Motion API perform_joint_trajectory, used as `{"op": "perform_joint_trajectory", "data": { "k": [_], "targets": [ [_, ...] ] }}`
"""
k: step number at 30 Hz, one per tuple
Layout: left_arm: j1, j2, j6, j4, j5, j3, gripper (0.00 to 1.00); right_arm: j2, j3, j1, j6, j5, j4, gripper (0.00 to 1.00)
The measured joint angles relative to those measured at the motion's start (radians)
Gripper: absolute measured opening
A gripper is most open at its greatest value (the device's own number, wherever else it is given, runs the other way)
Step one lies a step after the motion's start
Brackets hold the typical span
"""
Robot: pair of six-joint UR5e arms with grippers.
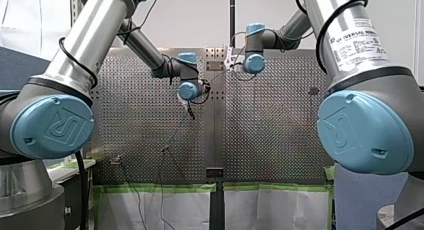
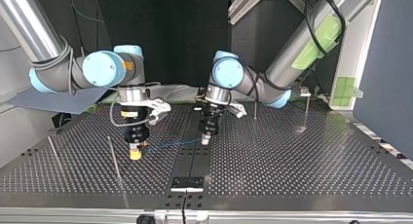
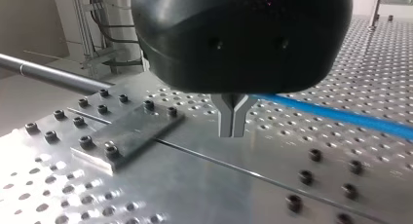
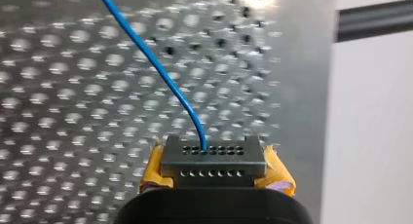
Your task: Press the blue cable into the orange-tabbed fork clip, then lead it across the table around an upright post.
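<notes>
Holds the blue cable (image 2: 173, 143) as a short, nearly straight span low over the table (image 2: 302, 165), near its middle. In the top view, lies along the 9-to-3 line, lifted slightly toward 2, with my right gripper (image 2: 135, 155) at the 9 end and my left gripper (image 2: 205, 140) at the 3 end. Grips it narrow at the right end: in the right wrist view, pinched between the yellow-padded fingers (image 4: 214, 159), then curving away toward 11. Shows the left gripper's metal fingers (image 3: 225, 118) drawn together to a point, meeting the cable high up near their root and letting it run off toward 3; cannot tell whether clamped there or merely passing behind. Cannot pick out the fork clip for certain in any view. Puts the nearest thin post (image 2: 113, 158) just beside the right gripper, at about 8 from it in the top view, so probably calls on the right arm, the nearer one, to swing its end of the span around that rod, with tension from the left.
</notes>
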Motion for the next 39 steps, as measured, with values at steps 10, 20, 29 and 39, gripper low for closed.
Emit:
{"op": "perform_joint_trajectory", "data": {
  "k": [10, 20, 29, 39],
  "targets": [
    [-0.003, 0.001, -0.034, -0.034, 0.024, 0.072, 0.00, -0.030, -0.020, -0.024, 0.013, 0.000, 0.024, 0.00],
    [-0.014, 0.000, -0.071, -0.088, 0.045, 0.158, 0.00, -0.048, -0.021, -0.066, 0.029, 0.000, 0.031, 0.00],
    [-0.026, -0.001, -0.129, -0.102, 0.063, 0.233, 0.00, -0.060, -0.021, -0.106, 0.043, -0.001, 0.032, 0.00],
    [-0.025, -0.016, -0.231, -0.098, 0.114, 0.265, 0.00, -0.063, -0.021, -0.152, 0.045, -0.002, 0.051, 0.00]
  ]
}}
